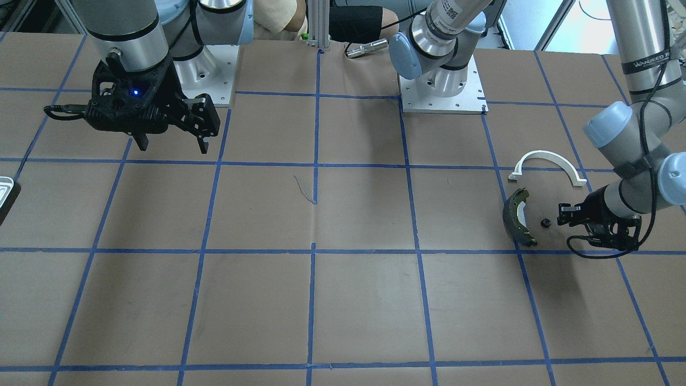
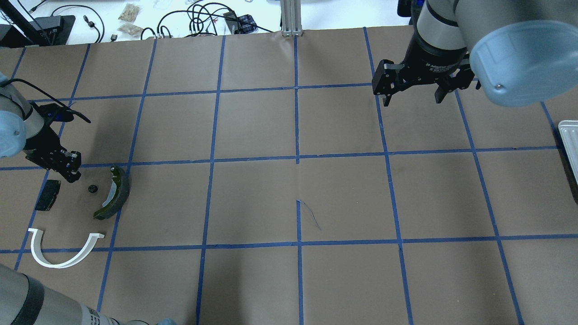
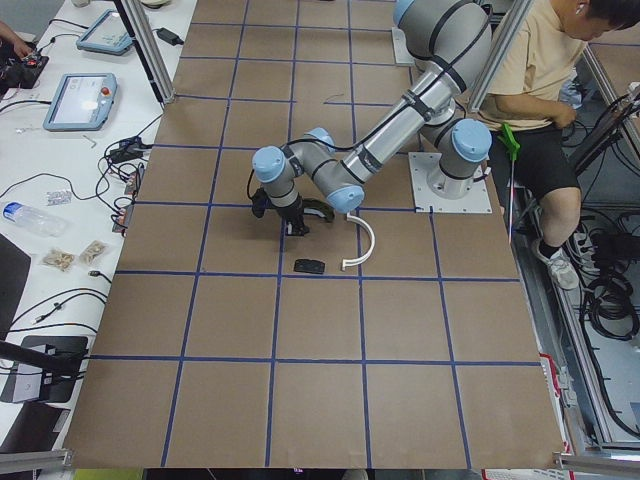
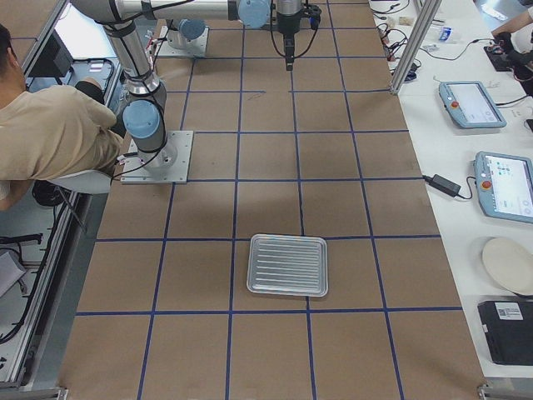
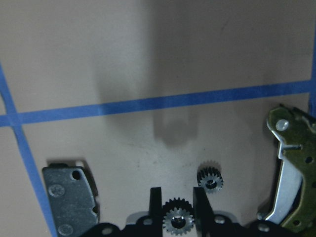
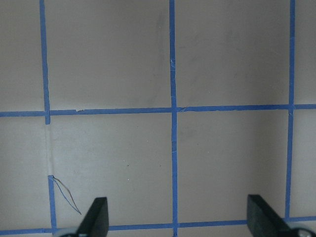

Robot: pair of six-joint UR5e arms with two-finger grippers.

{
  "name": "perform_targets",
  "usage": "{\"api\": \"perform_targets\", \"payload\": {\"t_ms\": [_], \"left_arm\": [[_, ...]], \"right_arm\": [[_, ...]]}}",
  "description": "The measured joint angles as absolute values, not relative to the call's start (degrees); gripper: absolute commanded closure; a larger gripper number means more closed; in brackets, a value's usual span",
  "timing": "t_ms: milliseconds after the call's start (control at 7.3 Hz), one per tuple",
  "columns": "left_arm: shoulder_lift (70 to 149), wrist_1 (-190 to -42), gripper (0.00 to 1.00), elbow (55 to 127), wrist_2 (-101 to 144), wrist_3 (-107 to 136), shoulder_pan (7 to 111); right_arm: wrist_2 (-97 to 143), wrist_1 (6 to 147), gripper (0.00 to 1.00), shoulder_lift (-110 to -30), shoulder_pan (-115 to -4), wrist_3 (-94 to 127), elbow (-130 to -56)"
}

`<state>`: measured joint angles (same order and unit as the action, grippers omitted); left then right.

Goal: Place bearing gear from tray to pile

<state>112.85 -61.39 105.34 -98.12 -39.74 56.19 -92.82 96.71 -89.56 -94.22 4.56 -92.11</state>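
Note:
My left gripper (image 5: 177,207) is shut on a small bearing gear (image 5: 177,220), held low over the table at the pile. A second bearing gear (image 5: 211,178) lies on the paper just ahead of the fingers, also visible from overhead (image 2: 92,188). The pile around it holds a curved brake shoe (image 2: 115,194), a white arc (image 2: 58,253) and a black pad (image 2: 47,195). The silvery tray (image 4: 287,265) sits at the table's other end and looks bare. My right gripper (image 2: 409,97) hangs open and empty above the table, far from both.
The table is covered in brown paper with a blue tape grid. A person (image 4: 50,133) sits beside the robot's bases. Pendants, cables and a plate lie on the side bench (image 4: 491,175).

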Motion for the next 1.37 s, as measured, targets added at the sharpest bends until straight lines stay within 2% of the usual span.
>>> {"api": "perform_targets", "payload": {"t_ms": [685,822,959,1096,1234,1371], "left_arm": [[112.94,-60.15,1.0,107.13,-98.16,-39.92,56.07],[112.93,-59.67,0.96,107.24,-98.17,-39.96,56.07],[112.95,-59.1,0.78,107.35,-98.17,-39.96,56.07],[113.04,-58.71,0.43,107.52,-98.16,-39.95,56.07],[113.13,-58.32,0.18,107.66,-98.16,-40.11,56.07],[113.26,-57.81,0.12,107.71,-98.21,-40.5,56.08]], "right_arm": [[-92.66,96.71,0.0,-89.56,-94.25,4.82,-92.19],[-92.69,96.7,0.0,-89.56,-94.25,4.88,-92.2],[-92.71,96.74,0.0,-89.56,-94.23,4.91,-92.2],[-92.7,96.76,0.0,-89.56,-94.22,4.92,-92.2],[-92.67,96.76,0.0,-89.56,-94.22,4.92,-92.2],[-92.65,96.75,0.0,-89.56,-94.22,4.92,-92.2]]}}
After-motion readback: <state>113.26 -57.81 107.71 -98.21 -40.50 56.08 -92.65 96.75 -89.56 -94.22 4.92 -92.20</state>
